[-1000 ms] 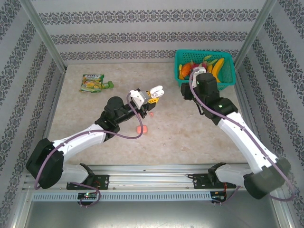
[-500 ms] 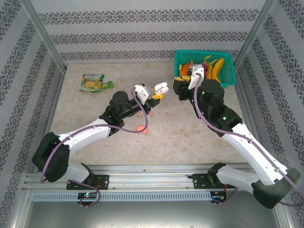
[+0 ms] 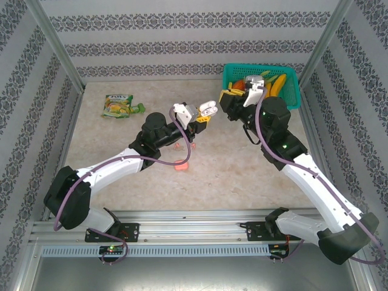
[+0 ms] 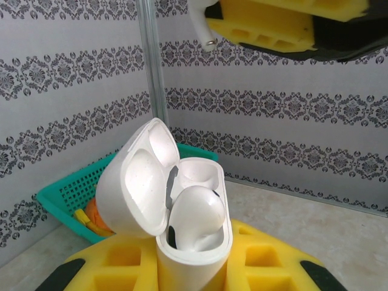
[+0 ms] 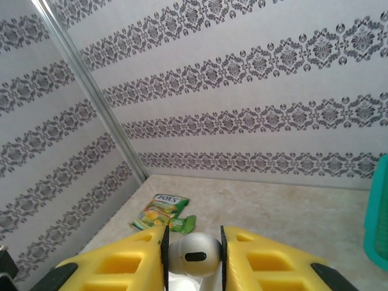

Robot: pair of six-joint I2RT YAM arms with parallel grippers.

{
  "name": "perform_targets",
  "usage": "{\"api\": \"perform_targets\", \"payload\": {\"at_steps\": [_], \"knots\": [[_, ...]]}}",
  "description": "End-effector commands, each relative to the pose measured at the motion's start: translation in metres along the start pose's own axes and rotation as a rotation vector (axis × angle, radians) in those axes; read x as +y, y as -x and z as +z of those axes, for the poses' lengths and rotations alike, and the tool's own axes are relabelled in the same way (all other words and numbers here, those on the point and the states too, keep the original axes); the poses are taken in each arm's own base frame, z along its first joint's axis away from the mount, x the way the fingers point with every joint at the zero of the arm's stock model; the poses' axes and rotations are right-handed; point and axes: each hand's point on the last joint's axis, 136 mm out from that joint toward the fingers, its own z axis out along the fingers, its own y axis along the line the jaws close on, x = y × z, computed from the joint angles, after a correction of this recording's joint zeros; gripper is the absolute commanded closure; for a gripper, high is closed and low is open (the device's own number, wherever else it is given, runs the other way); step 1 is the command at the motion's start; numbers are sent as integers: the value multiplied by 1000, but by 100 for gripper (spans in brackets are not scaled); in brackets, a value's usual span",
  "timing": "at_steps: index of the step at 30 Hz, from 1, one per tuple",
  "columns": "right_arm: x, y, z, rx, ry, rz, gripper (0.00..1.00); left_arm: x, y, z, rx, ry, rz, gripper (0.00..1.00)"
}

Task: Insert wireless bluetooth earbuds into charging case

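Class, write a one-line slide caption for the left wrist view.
Left gripper holds the open white case, one earbud seated; a second earbud hangs above.

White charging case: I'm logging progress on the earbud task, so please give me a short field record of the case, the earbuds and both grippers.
case: white charging case, lid open, held above the table
left gripper: shut on the case
inside case: one white earbud seated; the other slot empty
right gripper: shut on a second white earbud, raised close to the case
elsewhere: pink item and candy packet on the table; green basket at the far right
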Motion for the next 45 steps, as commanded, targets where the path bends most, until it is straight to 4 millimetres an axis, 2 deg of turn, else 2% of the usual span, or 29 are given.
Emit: {"api": "perform_targets", "payload": {"at_steps": [1,6,24,45], "knots": [[10,5,4,-12,92,70,73,-7,21,2,-35,-31,-4,100],[8,3,6,7,120,109,73,-8,21,4,-29,-33,-8,100],[-2,-27,10,70,113,68,73,-7,15,8,-18,-29,-10,100],[3,-47,15,119,126,80,73,-5,17,10,-21,-26,-12,100]]}}
